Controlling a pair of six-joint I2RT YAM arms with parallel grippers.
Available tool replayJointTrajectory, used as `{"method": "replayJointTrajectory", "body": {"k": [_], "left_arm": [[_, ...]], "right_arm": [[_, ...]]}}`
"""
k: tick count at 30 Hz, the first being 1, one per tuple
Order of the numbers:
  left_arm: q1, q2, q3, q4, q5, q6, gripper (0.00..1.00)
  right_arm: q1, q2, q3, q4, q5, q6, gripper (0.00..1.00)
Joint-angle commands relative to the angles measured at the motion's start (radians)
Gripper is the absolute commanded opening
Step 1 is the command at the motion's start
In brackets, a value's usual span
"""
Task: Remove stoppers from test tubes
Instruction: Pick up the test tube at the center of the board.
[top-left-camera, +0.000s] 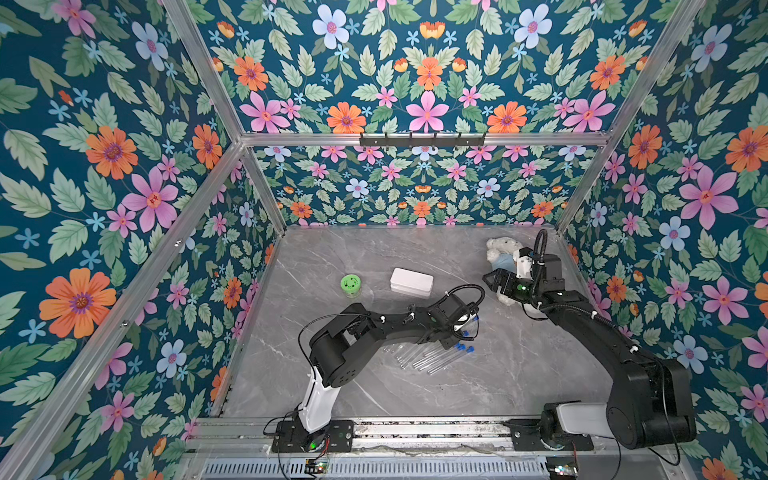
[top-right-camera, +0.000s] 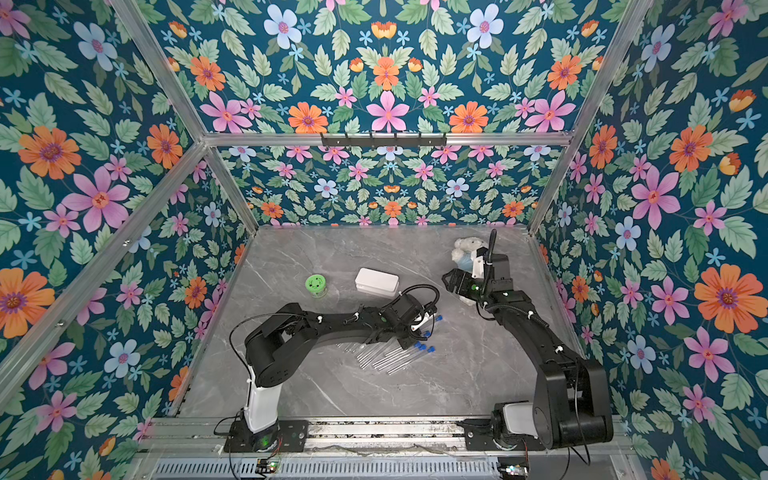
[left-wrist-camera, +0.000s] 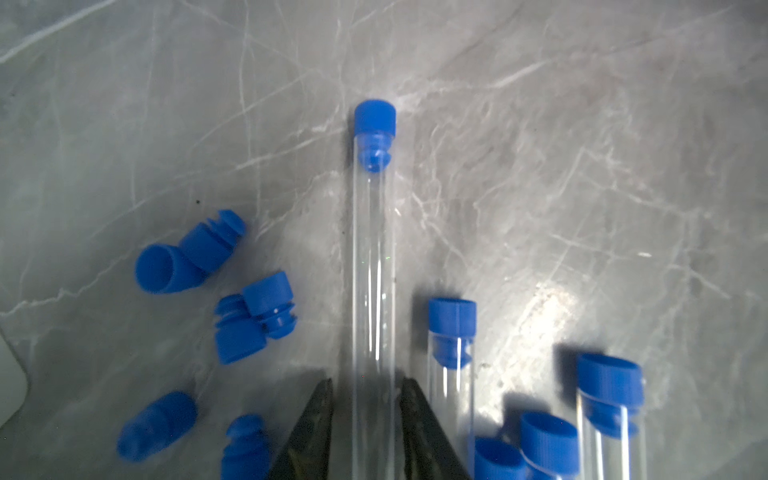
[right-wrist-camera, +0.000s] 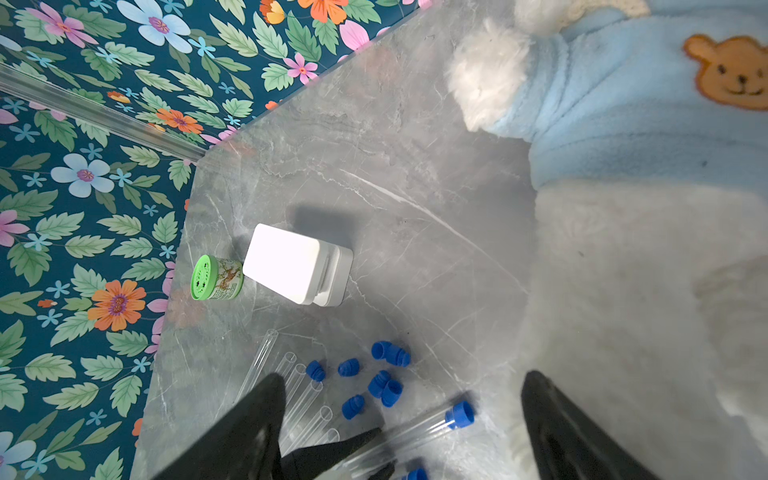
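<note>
Approx halfway: stoppers off sev. test tubes, a few still capped.
L pincer narrow, closing on a capped tube; R pincer wide, empty, nr plush toy. Loose stoppers on counter by open tubes.

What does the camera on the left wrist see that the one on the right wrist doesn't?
Only the left wrist view: the ribbed plug of a stopper inside the glass. Only the right wrist view: the teddy bear, the green-lidded jar and the flowery wall. Both: the stoppered tube between the left arm's jaws, loose stoppers and the grey table.
</note>
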Motion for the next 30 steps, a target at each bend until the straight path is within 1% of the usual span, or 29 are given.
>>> {"method": "replayJointTrajectory", "body": {"k": [1, 5, 10, 18, 23, 30], "left_arm": [[0.003, 0.009, 0.001, -0.030, 0.003, 0.017, 0.31], [0.003, 0.006, 0.000, -0.033, 0.003, 0.019, 0.29], [0.003, 0.004, 0.007, -0.038, -0.005, 0.020, 0.22], [0.005, 0.001, 0.023, -0.043, -0.010, 0.025, 0.15], [0.015, -0.055, 0.006, -0.029, -0.015, 0.025, 0.13], [0.052, -0.172, -0.073, -0.022, -0.035, 0.023, 0.11]], "right_arm": [[0.000, -0.008, -0.002, 0.019, 0.003, 0.007, 0.90], [0.000, -0.014, -0.002, 0.019, 0.007, 0.008, 0.90], [0.001, -0.018, -0.004, 0.018, 0.005, 0.008, 0.90], [0.001, -0.020, -0.004, 0.019, 0.003, 0.010, 0.92], [0.001, -0.008, 0.000, 0.022, -0.011, 0.009, 0.92], [0.001, 0.025, 0.020, 0.011, -0.046, -0.001, 0.92]]}}
